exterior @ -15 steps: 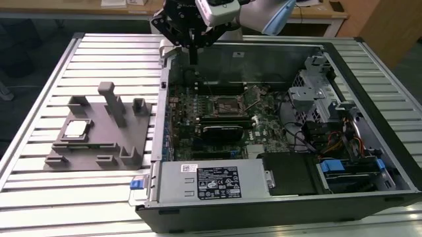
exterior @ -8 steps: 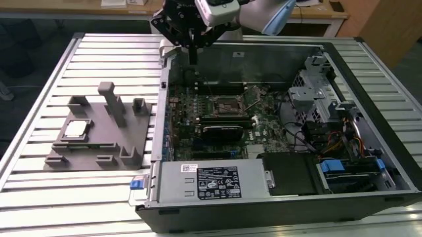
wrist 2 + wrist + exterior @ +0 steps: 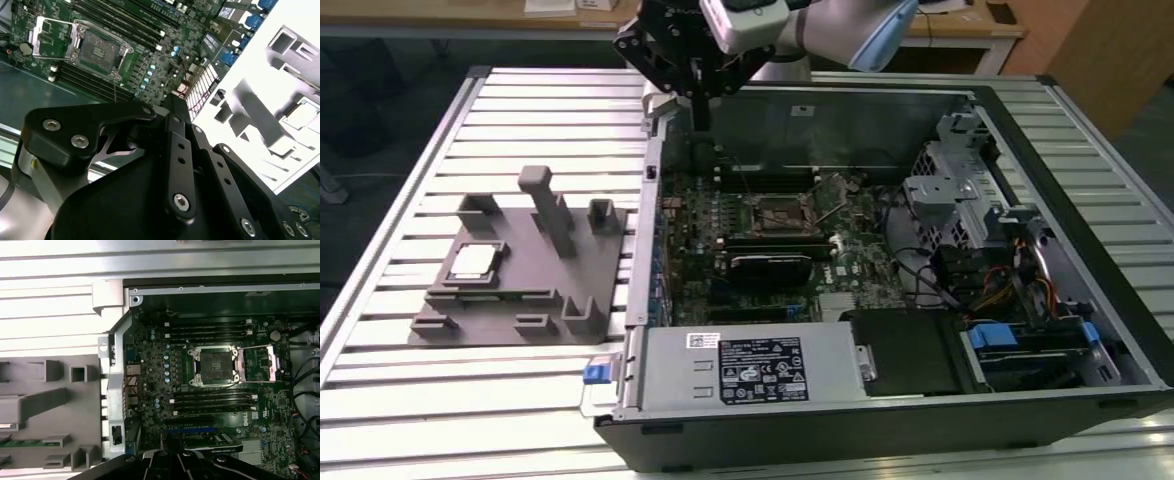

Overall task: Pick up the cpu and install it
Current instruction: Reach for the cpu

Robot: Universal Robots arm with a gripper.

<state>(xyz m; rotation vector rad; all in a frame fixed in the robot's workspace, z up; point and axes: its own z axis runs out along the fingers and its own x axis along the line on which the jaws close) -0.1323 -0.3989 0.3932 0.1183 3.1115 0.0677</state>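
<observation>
A table (image 3: 520, 110) of pale metal slats fills most of the exterior view, its ribs catching bright, even light from above. Along the top edge stands a light wooden desk (image 3: 480, 22) with white papers (image 3: 550, 6) on it. A brown wooden panel (image 3: 1107, 50) rises in the upper right corner. Dark floor (image 3: 380, 100) shows in the upper left, shadowed beneath the desk.

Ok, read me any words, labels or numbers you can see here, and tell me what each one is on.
Large black label on the power supply: print too small to read.
Small sticker beside it: too small to read.
White markings on the motherboard in the first wrist view: too small to make out.
</observation>
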